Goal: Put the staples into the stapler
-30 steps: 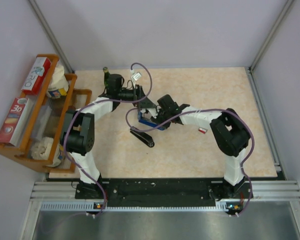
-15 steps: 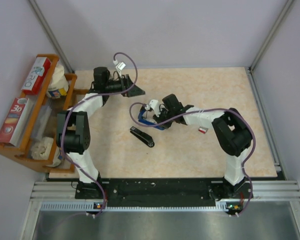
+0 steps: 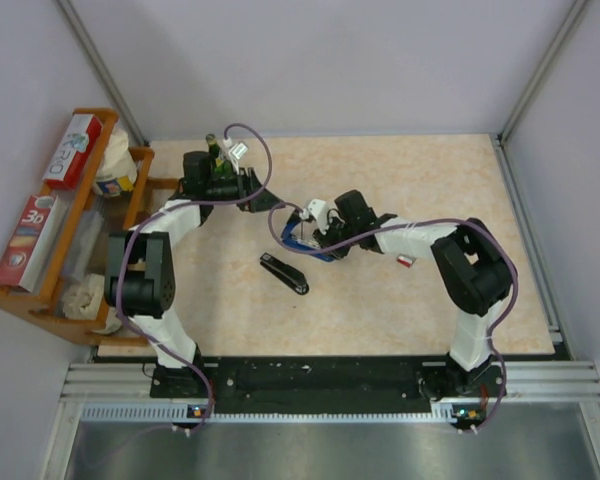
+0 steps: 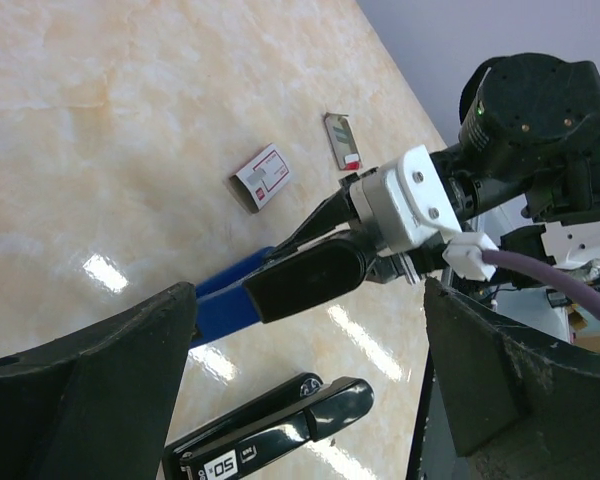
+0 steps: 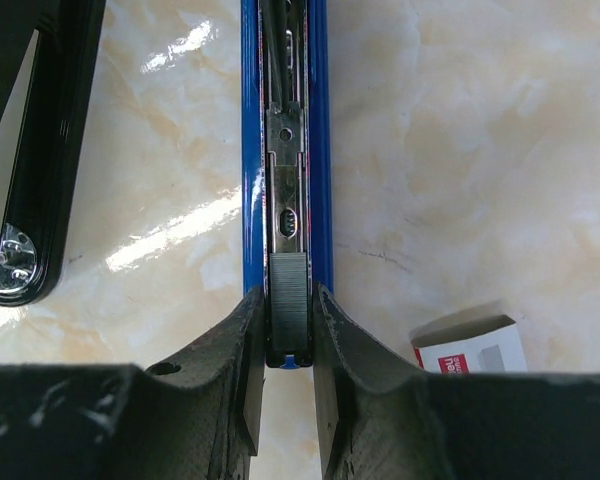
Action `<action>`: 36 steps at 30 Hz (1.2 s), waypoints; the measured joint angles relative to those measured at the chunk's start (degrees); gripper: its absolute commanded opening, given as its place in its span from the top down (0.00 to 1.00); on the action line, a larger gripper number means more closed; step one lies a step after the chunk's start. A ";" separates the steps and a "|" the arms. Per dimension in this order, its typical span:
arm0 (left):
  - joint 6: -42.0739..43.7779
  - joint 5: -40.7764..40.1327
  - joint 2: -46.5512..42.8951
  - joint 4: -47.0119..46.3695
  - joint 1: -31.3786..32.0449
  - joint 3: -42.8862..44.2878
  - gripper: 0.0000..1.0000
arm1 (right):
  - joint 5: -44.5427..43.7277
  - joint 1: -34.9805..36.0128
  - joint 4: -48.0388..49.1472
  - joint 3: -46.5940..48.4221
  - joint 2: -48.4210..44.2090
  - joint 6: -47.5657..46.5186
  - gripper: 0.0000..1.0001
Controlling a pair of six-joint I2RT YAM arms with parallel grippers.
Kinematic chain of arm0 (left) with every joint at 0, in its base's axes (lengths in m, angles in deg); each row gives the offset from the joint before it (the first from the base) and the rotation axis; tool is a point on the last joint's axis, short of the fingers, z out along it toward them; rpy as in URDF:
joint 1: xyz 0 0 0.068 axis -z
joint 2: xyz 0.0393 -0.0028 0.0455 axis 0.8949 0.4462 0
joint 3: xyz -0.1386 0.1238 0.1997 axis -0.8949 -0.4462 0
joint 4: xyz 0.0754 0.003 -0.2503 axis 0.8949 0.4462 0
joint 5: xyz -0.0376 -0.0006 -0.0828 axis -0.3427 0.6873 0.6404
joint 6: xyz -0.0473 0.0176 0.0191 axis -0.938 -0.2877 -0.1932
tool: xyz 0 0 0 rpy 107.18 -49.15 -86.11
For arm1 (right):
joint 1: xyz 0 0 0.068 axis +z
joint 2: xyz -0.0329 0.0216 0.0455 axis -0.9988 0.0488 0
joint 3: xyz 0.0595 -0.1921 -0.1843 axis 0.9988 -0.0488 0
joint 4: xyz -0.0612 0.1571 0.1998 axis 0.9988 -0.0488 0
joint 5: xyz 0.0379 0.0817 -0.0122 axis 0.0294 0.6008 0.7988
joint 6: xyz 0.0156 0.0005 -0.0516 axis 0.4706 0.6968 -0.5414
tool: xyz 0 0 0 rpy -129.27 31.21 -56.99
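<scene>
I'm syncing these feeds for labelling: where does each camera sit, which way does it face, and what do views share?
Top external: above, behind the bases, facing down on the table; both arms show.
Left wrist: faces across the table toward the right arm; open left claw frames it.
Right wrist: faces down onto the blue stapler; right claw pinches staples.
Shared: blue stapler, black stapler.

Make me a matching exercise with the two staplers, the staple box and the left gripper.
1 blue metal stapler
2 black glossy stapler
3 small white cardboard box with red label
4 left gripper

A open, empty
B near a grey and red tray
C between the right gripper and its two fingers
D marked "50"

Pairs: 1-C, 2-D, 3-B, 4-A
</scene>
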 measured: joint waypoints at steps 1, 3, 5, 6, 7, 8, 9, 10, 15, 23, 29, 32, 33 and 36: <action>0.28 0.09 -0.20 0.17 0.00 -0.22 0.01 | 0.31 -0.28 0.15 -0.20 -0.09 0.20 0.78; 0.87 0.13 -0.50 0.76 0.00 -0.35 0.01 | 0.90 -0.83 0.37 -0.24 -0.09 0.81 0.78; 1.53 0.17 -0.63 1.18 0.00 -0.35 0.01 | 1.51 -1.16 1.46 -0.98 -0.26 1.70 0.78; 1.73 0.20 -0.72 1.42 0.00 -0.35 0.01 | 1.90 -1.40 1.99 -1.73 -0.61 1.99 0.78; 1.97 0.24 -0.81 1.84 0.00 -0.35 0.01 | 2.12 -1.64 2.36 -2.14 -0.98 2.36 0.78; 2.14 0.26 -0.92 2.08 0.00 -0.35 0.01 | 2.16 -1.79 2.62 -2.49 -1.20 2.64 0.78; 2.29 0.26 -1.03 2.27 0.00 -0.35 0.01 | 2.29 -2.01 3.04 -2.82 -1.33 2.91 0.78; 2.47 0.28 -1.11 2.45 0.00 -0.37 0.01 | 2.56 -2.16 3.37 -3.06 -1.36 3.21 0.78; 2.95 0.31 -1.29 2.80 0.00 -0.37 0.01 | 3.08 -2.38 3.91 -3.28 -1.36 4.11 0.78; 3.45 0.35 -1.29 3.04 0.00 -0.61 0.01 | 3.37 -2.45 5.46 -5.84 -2.89 4.11 0.71; 4.28 0.52 -1.29 3.41 -0.02 -0.66 0.01 | 3.41 -2.45 4.83 -6.60 -3.85 4.00 0.66; 5.16 0.52 -1.29 4.13 -0.02 -0.66 0.01 | 3.39 -2.45 4.20 -6.60 -3.98 3.61 0.62; 5.66 0.52 -1.29 4.66 -0.02 -0.66 0.01 | 3.37 -2.47 3.67 -6.60 -4.22 3.50 0.61; 7.19 0.50 -1.29 6.45 -0.02 -0.66 0.01 | 3.41 -2.49 2.05 -6.58 -5.33 2.86 0.58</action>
